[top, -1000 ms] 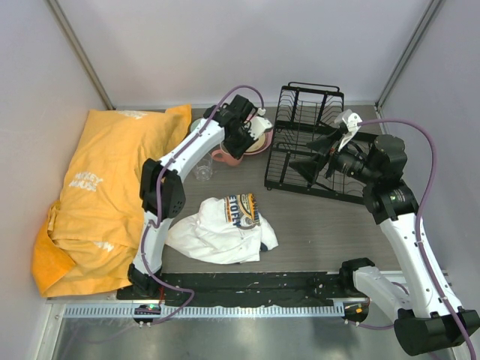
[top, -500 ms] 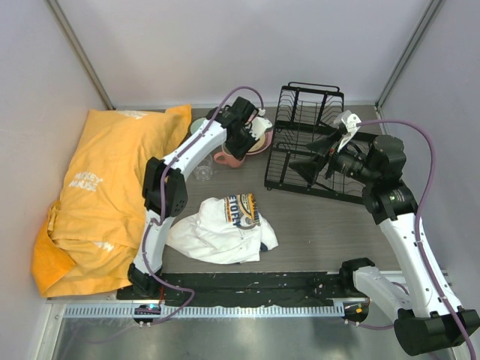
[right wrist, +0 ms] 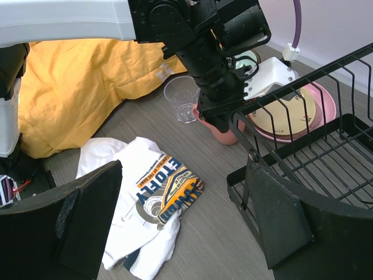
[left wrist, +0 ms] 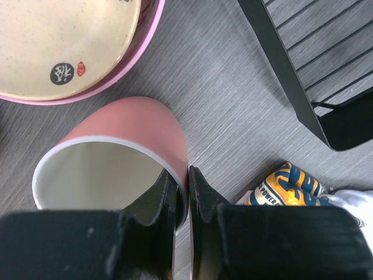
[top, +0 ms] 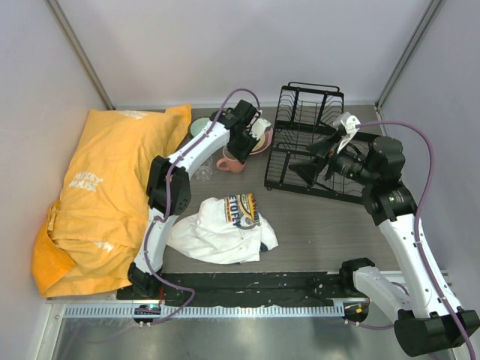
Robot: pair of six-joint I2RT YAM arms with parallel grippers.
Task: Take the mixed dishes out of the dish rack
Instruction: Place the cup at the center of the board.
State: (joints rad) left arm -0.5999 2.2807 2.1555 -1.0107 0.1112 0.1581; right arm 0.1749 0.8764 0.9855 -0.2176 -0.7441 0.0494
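Note:
My left gripper is shut on the rim of the pink mug, one finger inside and one outside. The mug is low over the table, between the clear glass and the pink plate. A cream patterned plate lies on the pink plate. The mint-green bowl sits behind them. The black dish rack stands at the right, and I see no dish in it. My right gripper is open at the rack's near left corner, holding nothing.
A white printed T-shirt lies crumpled in the near middle of the table. A big orange cloth covers the left side. Grey walls close in the left, back and right. My left arm reaches over the glass.
My left gripper has carried the pink mug a little nearer and to the right, away from the plates. The right arm has not moved.

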